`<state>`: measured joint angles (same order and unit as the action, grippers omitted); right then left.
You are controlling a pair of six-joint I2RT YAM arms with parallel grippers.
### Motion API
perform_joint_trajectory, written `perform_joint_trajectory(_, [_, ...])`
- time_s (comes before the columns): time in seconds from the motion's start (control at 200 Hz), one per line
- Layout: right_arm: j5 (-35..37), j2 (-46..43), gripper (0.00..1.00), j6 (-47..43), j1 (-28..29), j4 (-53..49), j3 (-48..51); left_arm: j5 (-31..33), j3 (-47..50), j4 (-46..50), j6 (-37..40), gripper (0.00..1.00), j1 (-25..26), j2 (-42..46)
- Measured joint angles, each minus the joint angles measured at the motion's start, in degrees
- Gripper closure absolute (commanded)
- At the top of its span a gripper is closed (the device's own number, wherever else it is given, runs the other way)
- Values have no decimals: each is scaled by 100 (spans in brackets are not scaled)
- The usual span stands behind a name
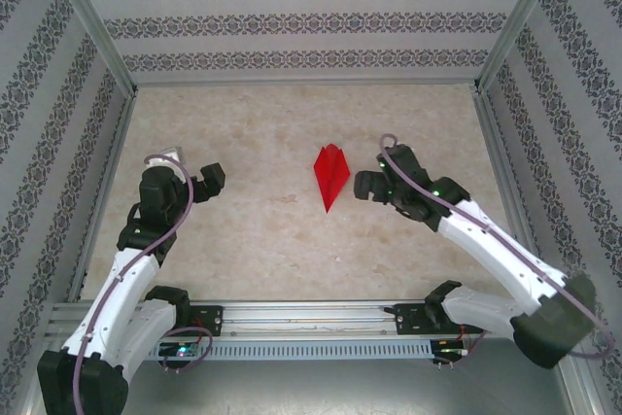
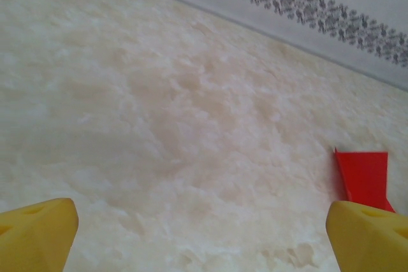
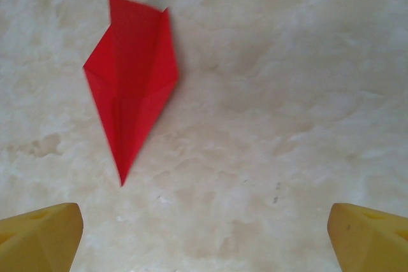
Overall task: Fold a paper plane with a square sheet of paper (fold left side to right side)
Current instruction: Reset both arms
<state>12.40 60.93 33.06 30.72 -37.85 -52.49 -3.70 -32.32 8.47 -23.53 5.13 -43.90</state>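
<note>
The workspace is a box with patterned wallpaper walls on the left, right and far sides, held by metal corner posts. This closes the space in and gives a steady backdrop. Its floor is a pale, marbled counter, matt and flat, which suits pressing creases into thin paper. A metal rail along the near edge carries both arm bases.

The left arm is bent back on the left, well apart from the work. It is still moving there, and leaves the middle free. The right arm reaches in from the near right and stops just right of the paper.

The left fingers stand wide apart and hold nothing, with bare counter between them. The right fingers are also spread wide and empty. They sit near the paper without touching it.

The square sheet of paper is now a narrow red pointed shape. It lies free near the middle of the counter, with its sharp tip towards the near edge and its blunt end far. The right wrist view shows it with layered flaps meeting along a centre crease. The left wrist view catches one corner at its right edge. The shape looks close to a dart, though I cannot tell whether every fold is done.
</note>
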Motion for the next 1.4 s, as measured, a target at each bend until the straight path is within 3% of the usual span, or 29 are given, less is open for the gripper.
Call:
perform_joint_trajectory(0.36, [201, -1698, 2, -811, -1674, 507, 1128, 769, 369, -240, 313, 0, 0, 271])
perform_joint_trajectory(0.555, [177, -1858, 2, -1515, -2553, 1274, 1609, 1137, 557, -507, 564, 0, 0, 170])
perform_joint_trajectory(0.784, [-118, -863, 2, -2332, -3051, 3646, 2780, 1349, 868, -1121, 957, 0, -2, -520])
perform_joint_trajectory(1.074, [-702, 1150, 2, -2778, -3136, 7005, 3458, 1676, 1174, -2186, 1342, 0, -39, -1478])
perform_joint_trajectory(1.309, [-1272, 2441, 2, -2900, -3139, 8776, 3460, 1744, 1196, -2848, 1720, 0, -39, -2033])
perform_joint_trajectory(1.399, [-1447, 2675, 2, -2900, -3178, 8953, 3460, 1703, 1198, -3119, 1858, 0, -44, -2208])
